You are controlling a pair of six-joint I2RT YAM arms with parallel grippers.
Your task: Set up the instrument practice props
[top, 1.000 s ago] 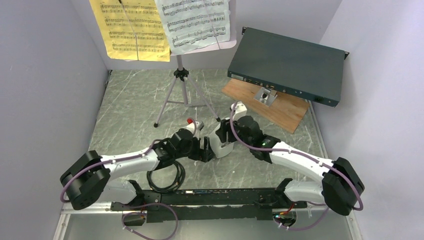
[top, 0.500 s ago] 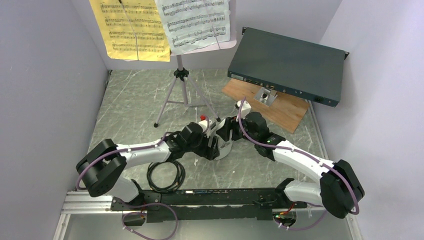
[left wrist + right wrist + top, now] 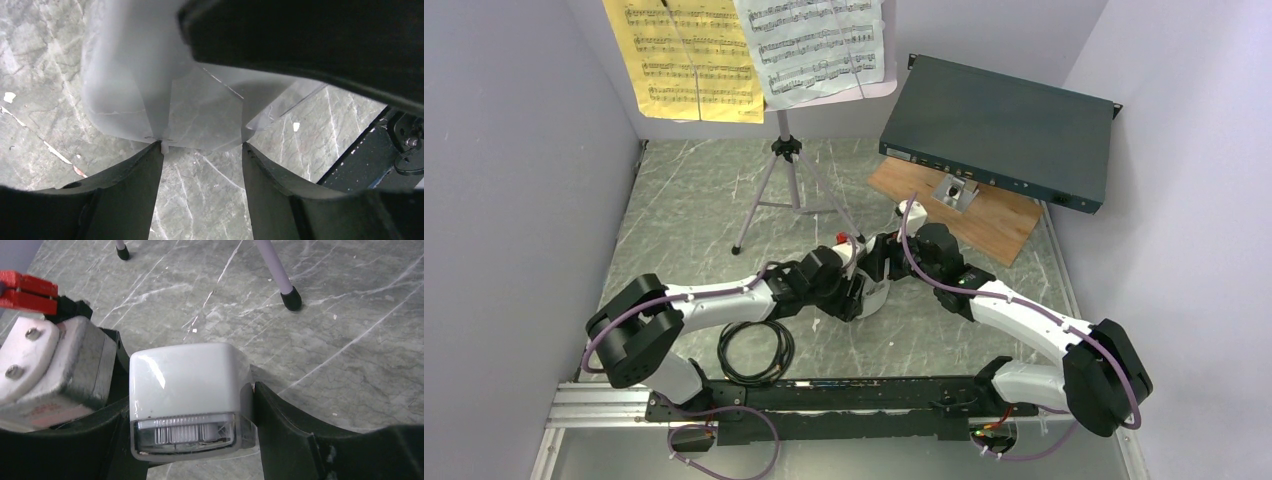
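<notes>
Right claw (image 3: 192,415) clamps both sides of the white metronome (image 3: 185,385), mid-table, near of the music stand (image 3: 786,150). Left claw (image 3: 202,150) seems to touch the metronome's edge with spread tips; whether it grips I cannot tell.

The pale, translucent metronome (image 3: 190,100) fills the middle, its near end touched on either side by the tips of the two dark jaws. Beneath lies the grey veined surface (image 3: 45,125). A black rail (image 3: 370,155) sits at right, and a blurred dark shape (image 3: 310,35) lies across the far side.
</notes>
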